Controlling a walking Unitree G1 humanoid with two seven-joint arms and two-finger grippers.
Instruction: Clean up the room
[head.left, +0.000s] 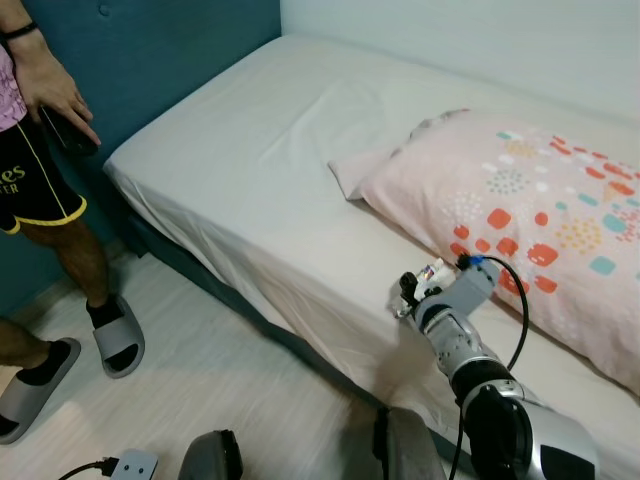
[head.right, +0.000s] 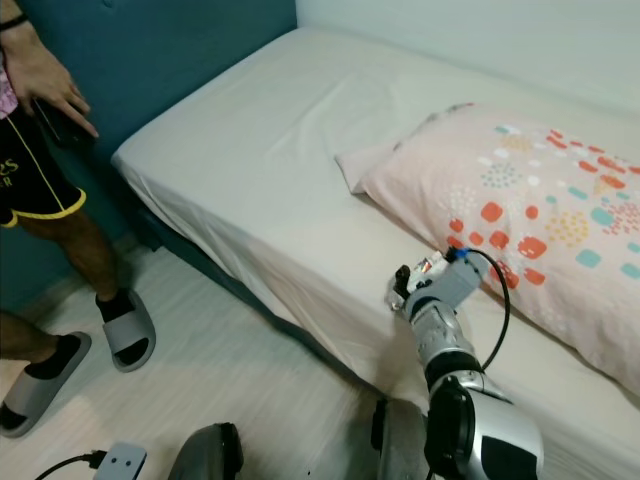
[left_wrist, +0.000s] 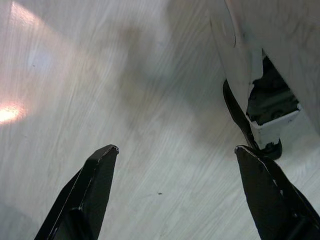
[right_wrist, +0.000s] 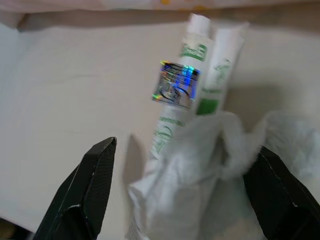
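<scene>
The right gripper (right_wrist: 182, 190), fingers apart, is hovering over two white green-printed tubes (right_wrist: 192, 85) and one crumpled white tissue (right_wrist: 200, 170) lying on the white-sheeted bed (head.left: 250, 170); the left gripper (left_wrist: 175, 190), fingers apart, is hanging above the pale wooden floor (left_wrist: 100, 75).

- My right tool (right_wrist: 182, 192) is showing black fingers, spread wide, on a silver arm.
- The bed (head.left: 250, 170) is wearing a plain white sheet.
- The pillow (head.left: 540, 215) is showing pale pink with red, orange and teal blotches.
- The tube (right_wrist: 176, 95) is showing white with green print and a shimmering blue holographic sticker.
- The crumpled tissue (right_wrist: 200, 175) is looking white.
- The wall (head.left: 170, 45) is showing dark teal.
- The person's slippers (head.left: 118, 335) are showing grey.
</scene>
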